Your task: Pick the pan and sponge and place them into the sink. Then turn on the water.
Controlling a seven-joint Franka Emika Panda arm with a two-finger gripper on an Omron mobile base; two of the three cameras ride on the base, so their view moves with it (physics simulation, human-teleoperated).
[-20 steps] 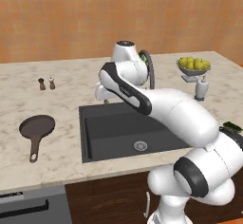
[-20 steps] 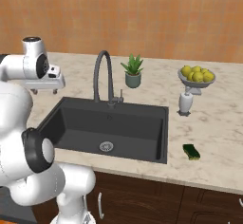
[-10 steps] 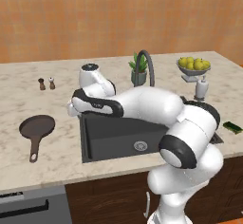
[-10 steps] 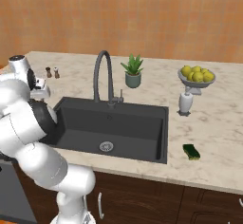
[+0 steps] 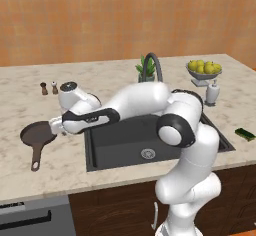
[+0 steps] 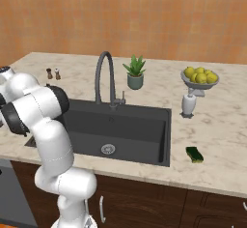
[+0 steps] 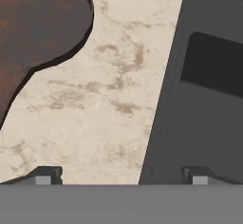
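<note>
**Pan on the counter, claw spread above its right rim**

Pan (image 5: 38,134): one, a dark brown skillet lying flat on the marble counter (image 5: 60,165) left of the sink (image 5: 125,140), its long handle pointing toward the near edge. One sponge (image 6: 195,154), green, rests on the counter right of the basin, near the front edge. One black sink, with a silver drain (image 6: 108,149) and one tall arched faucet (image 6: 103,77) at its far rim.

The gripper (image 5: 56,126) hangs low just beside the pan's right rim, between skillet and basin, its fingers spread wide and holding nothing (the hand view shows the two tips far apart over bare marble and the sink's edge (image 7: 161,123), with the pan (image 7: 38,23) off to the upper left).

Also counted: two small shakers (image 5: 49,88) at the far left, one potted plant (image 6: 135,72) behind the sink, one bowl of lemons (image 6: 199,77), one white dispenser bottle (image 6: 188,105).

Beige veined counter over dark wood cabinets (image 6: 144,203); orange wood-grain wall (image 5: 125,20) behind.
</note>
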